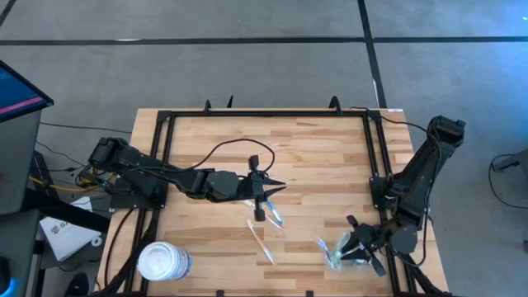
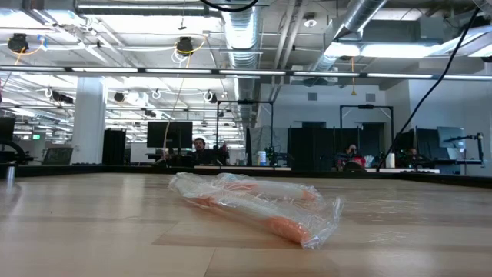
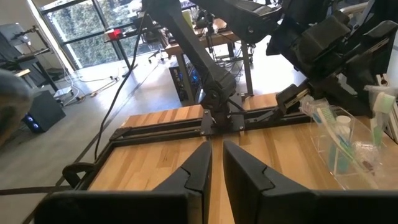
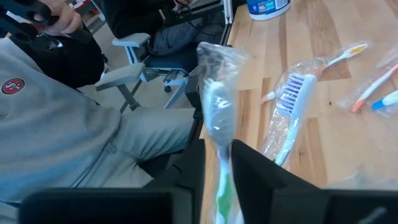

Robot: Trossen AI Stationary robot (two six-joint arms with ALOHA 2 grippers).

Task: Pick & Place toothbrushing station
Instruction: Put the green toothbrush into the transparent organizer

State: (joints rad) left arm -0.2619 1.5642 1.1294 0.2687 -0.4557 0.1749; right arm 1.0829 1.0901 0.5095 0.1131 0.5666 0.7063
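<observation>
The right gripper [image 4: 217,163] pinches a wrapped brush [image 4: 217,118] at the table's [image 1: 330,148] right front edge, beside the clear holder [image 1: 340,252]. The left gripper [image 3: 216,163] is nearly closed, empty, mid-table.

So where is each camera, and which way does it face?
High: overhead, facing straight down on the table; both arms show.
Low: at tabletop height, facing wrapped toothbrushes and the room; no arm.
Left wrist: on the left gripper, facing the right arm and clear holder.
Right wrist: on the right gripper, gripping a wrapped toothbrush.
Shared: high and right wrist both show the white tub.
</observation>
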